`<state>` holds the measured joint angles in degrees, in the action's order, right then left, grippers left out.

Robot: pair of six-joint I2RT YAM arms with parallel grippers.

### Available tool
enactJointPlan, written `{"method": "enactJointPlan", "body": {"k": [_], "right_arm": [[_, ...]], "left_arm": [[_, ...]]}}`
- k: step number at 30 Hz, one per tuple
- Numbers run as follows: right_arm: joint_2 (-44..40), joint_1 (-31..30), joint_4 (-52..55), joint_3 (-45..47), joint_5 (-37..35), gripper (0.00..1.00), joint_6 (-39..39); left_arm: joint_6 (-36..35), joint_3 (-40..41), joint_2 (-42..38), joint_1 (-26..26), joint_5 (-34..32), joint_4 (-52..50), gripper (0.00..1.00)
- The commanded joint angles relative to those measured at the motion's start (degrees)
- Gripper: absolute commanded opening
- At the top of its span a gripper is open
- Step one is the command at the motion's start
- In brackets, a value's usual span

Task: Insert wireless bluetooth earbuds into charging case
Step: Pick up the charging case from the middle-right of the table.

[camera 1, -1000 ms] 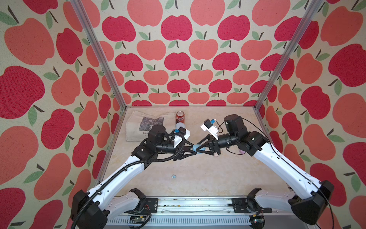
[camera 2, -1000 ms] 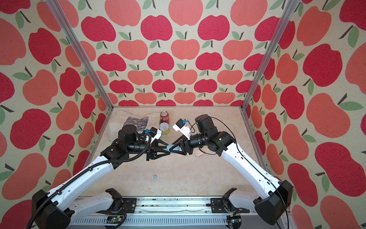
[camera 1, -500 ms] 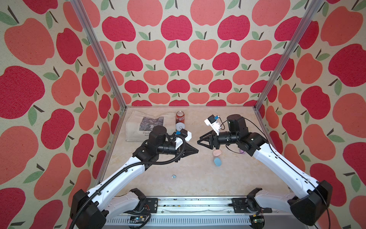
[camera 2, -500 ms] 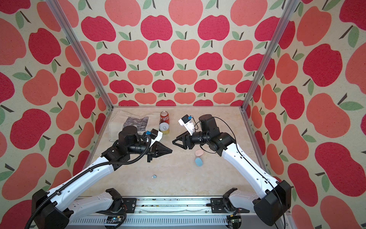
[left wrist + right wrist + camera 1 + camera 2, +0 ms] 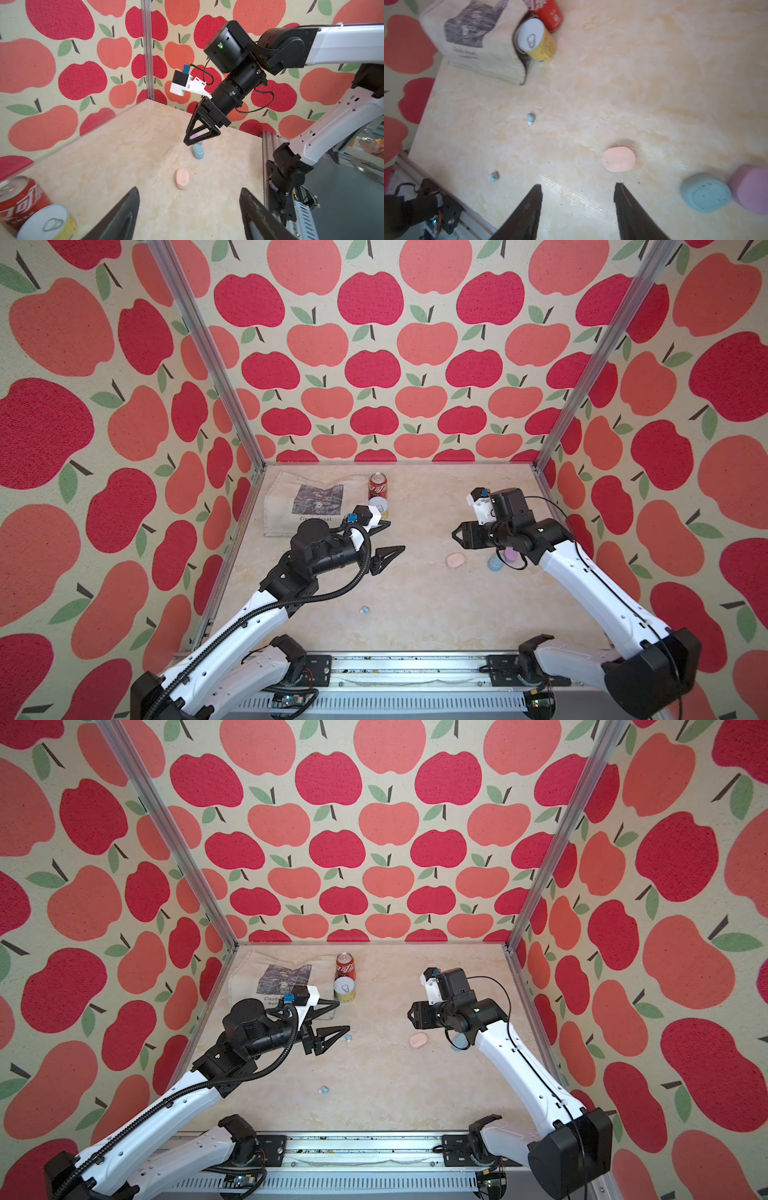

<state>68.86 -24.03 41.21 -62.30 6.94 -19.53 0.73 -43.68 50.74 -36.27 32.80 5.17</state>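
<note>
Right, starting at the left gripper [image 5: 343,1016]: its jaws stand wide apart, empty, raised above the worktop [image 5: 386,1094]. Just off its fingertips lies one light blue earbud [image 5: 348,1038]. A second earbud [image 5: 323,1089], also light blue, lies further back toward the arm bases, well apart from the first. I count two earbuds, both loose on the worktop and in no case. In a top view I find only the second one, since the left gripper's finger [image 5: 388,558] covers the first.

The right gripper [image 5: 577,185] is roughly half open and holds nothing. Just ahead of its fingertips lies the pink case [image 5: 618,159]. Off to one side sit the blue case [image 5: 706,192] and the purple case [image 5: 751,187], close together, though I cannot tell whether they touch. That makes three cases. The purple one is cut off at the edge of the right wrist view, and the right arm partly hides it in the top left view and wholly in the top right view.

Beyond the left gripper stand two cans, a yellow can [image 5: 380,508] and a red can [image 5: 378,485] just beside it. Next to them is one cloth bag [image 5: 307,499], and the left arm covers part of its print.
</note>
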Motion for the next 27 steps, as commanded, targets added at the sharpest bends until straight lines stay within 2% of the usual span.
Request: {"method": "enactJointPlan", "body": {"k": [1, 2, 6, 9, 12, 22, 27], "right_arm": [[0.75, 6.99, 7.44, 1.97, -4.73, 0.59, -7.03], [1.45, 8.83, 8.16, 2.21, -4.91, 0.58, -7.91], [7.28, 11.81, 13.04, 0.01, -10.31, 0.6, -5.78], [12.22, 12.43, 16.83, -1.12, -16.49, 0.62, -9.09], [14.28, 12.69, 15.32, 1.12, -18.69, 0.63, -14.63], [22.23, 12.93, 9.36, 1.52, -15.44, 0.65, -27.93], [25.46, 12.96, 7.14, 1.48, -14.08, 0.66, -31.52]], "left_arm": [[2.04, 1.26, -0.38, 0.19, -0.61, 0.17, 0.97], [2.43, 1.39, -0.23, 0.23, 0.43, 0.27, 1.0], [4.4, 2.09, -0.06, 0.24, 2.59, 1.5, 0.99], [5.65, 3.42, -0.09, 0.26, 3.08, 3.3, 0.99], [7.11, 4.85, -0.12, 0.15, 3.09, 4.95, 0.99], [6.39, 6.05, -1.23, 0.26, 2.71, 2.61, 0.99], [6.13, 6.33, -1.43, 0.28, 3.49, 2.12, 0.99]]}}
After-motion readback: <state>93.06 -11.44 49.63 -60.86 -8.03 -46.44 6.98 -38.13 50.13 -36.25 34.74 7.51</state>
